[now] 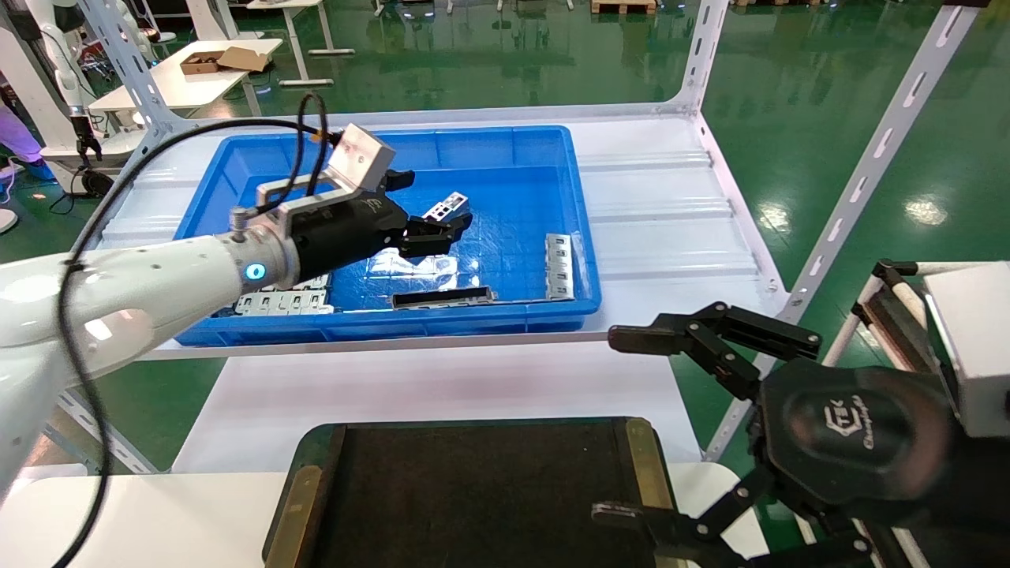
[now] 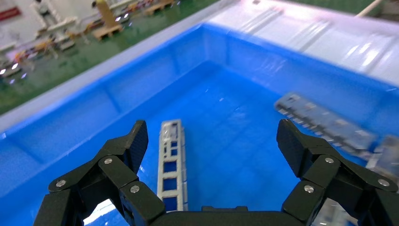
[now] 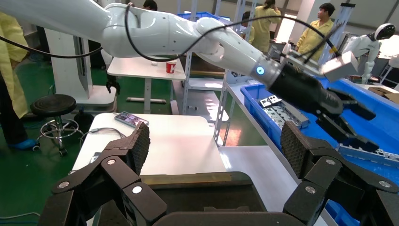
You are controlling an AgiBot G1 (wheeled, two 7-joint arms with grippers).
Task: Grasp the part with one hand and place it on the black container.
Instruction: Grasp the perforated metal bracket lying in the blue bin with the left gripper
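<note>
The part (image 1: pixel 447 205), a slim silver bar with square cut-outs, lies on the floor of the blue bin (image 1: pixel 505 323). My left gripper (image 1: pixel 430 209) hovers over it, open and empty. In the left wrist view the part (image 2: pixel 171 160) lies lengthwise between the jaws, close to one finger (image 2: pixel 134 143), with the left gripper (image 2: pixel 211 136) spread wide above it. The black container (image 1: pixel 473 497) sits at the near table edge, with brass strips on its side rims. My right gripper (image 1: pixel 615 426) is open and empty beside the container's right rim; its own view shows the container (image 3: pixel 197 197) below it.
In the bin lie grey slotted plates on the right (image 1: pixel 558 264) and front left (image 1: pixel 284 302), and a dark hollow frame (image 1: pixel 442 297) by the front wall. A blurred plate (image 2: pixel 329 125) shows beyond the jaws. White slotted shelf uprights (image 1: pixel 860 173) stand on the right.
</note>
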